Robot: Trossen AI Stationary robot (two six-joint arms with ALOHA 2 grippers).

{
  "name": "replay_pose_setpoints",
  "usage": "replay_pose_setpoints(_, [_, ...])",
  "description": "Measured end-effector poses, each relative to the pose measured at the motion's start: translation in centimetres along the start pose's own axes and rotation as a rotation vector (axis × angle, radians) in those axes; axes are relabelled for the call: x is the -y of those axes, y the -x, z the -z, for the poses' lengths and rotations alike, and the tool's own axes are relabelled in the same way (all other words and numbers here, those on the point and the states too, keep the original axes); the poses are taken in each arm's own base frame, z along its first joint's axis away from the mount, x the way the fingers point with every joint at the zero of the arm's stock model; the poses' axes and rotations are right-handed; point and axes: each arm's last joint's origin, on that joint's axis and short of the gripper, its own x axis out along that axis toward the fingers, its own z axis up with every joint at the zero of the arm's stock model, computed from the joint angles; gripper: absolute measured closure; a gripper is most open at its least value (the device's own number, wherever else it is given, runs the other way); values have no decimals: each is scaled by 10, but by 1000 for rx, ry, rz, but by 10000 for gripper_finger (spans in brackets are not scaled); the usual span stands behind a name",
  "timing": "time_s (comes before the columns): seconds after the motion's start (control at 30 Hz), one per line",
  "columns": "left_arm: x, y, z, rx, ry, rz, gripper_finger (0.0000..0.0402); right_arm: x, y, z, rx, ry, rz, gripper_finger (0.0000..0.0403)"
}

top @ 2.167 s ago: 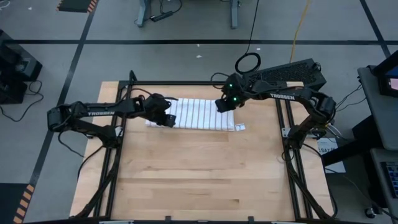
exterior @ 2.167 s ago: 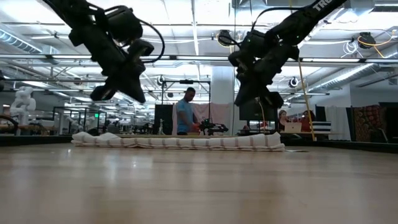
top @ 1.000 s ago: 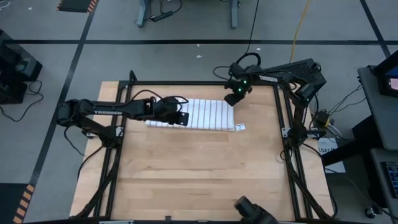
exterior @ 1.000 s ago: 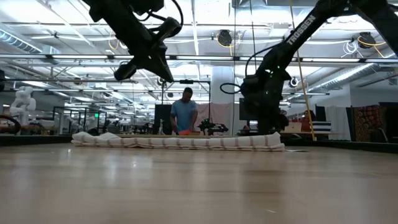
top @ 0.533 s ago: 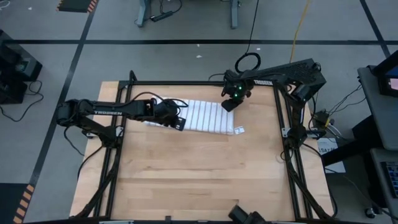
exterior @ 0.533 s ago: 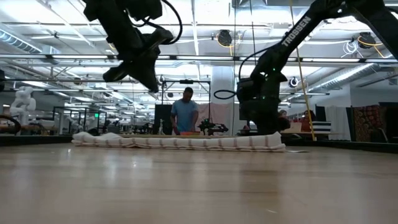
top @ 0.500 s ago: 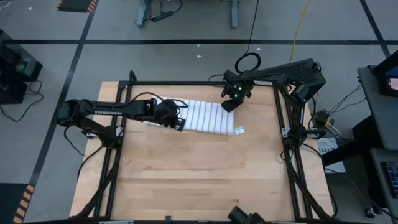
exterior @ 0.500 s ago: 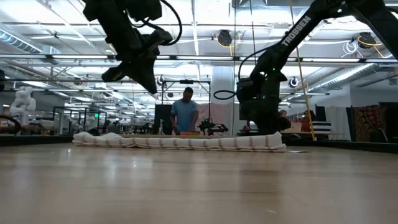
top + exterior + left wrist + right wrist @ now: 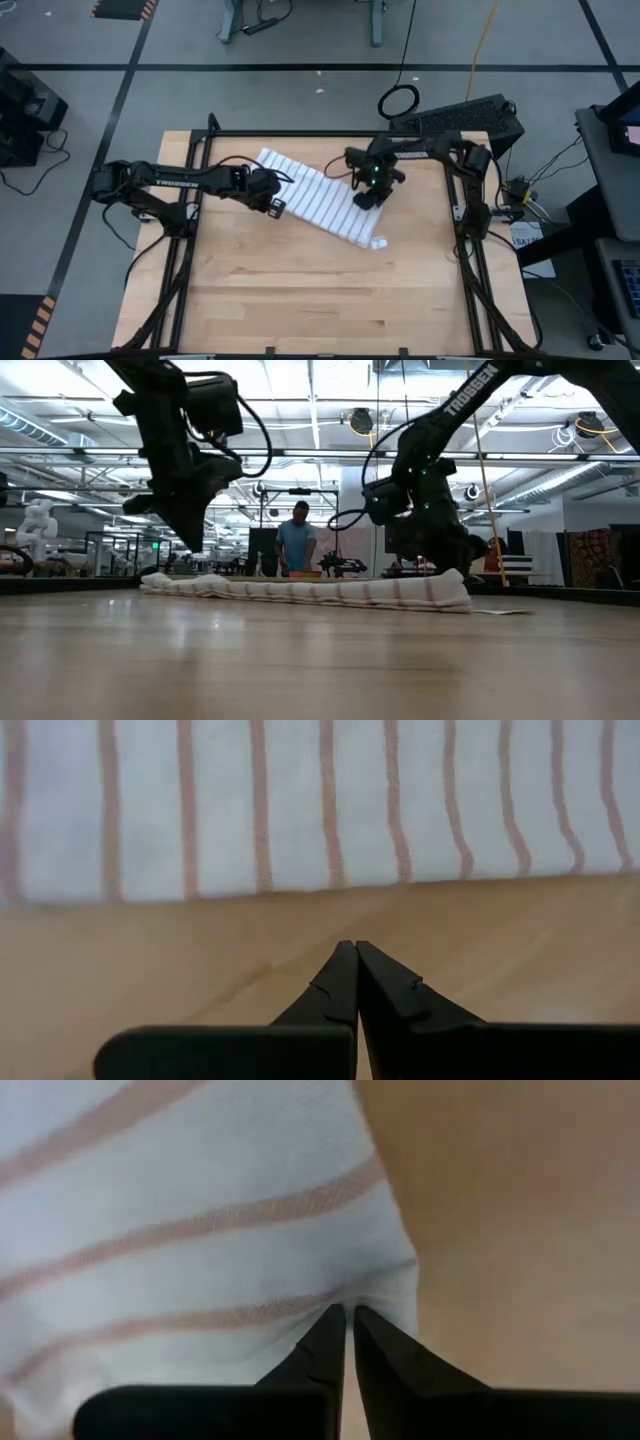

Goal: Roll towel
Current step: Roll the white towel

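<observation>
- The towel [image 9: 318, 200] lies folded as a long strip on the far half of the worktop [image 9: 320, 290], slanting from about 10 o'clock down toward 4 o'clock of the worktop's middle in the high view.
- The left claw [image 9: 275, 206] sits at the strip's near-left side; the high view cannot settle whether it touches cloth.
- The left wrist view settles it: the left claw [image 9: 350, 952] is closed, its tips together over bare wood just beside the towel's [image 9: 320, 800] edge, holding nothing.
- The right claw [image 9: 368, 196] is at the strip's far-right edge, toward 2 o'clock.
- The right wrist view shows what the overhead hides: the right claw [image 9: 345, 1318] is closed with its tips pressed into the towel's [image 9: 200, 1230] edge, the cloth puckering there; whether cloth is pinched between them, I cannot tell.
- The low view alone shows the towel's [image 9: 310, 590] low, lumpy thickness, and a person [image 9: 296, 540] standing in the room behind.
</observation>
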Motion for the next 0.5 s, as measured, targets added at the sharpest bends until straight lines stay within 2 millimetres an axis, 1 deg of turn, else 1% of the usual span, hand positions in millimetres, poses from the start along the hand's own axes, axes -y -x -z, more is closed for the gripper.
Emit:
replay_pose_setpoints(0.07, [-2, -1, 0, -16, 7, 0, 395, -15, -2, 7, -25, 5, -35, 385])
replay_pose_setpoints(0.13, [-2, -1, 0, -18, 13, 7, 395, -29, -1, 15, -17, 22, -57, 385])
replay_pose_setpoints(0.2, [-2, -1, 0, -29, 14, 20, 395, -37, 4, 23, -8, 35, -56, 385])
replay_pose_setpoints(0.33, [0, -1, 2, -78, 2, 67, 395, -40, 24, 40, 25, 42, -63, 385])
replay_pose_setpoints(0.5, [3, -3, 2, -72, -100, 118, 395, -39, 53, 52, 190, 64, -45, 385])
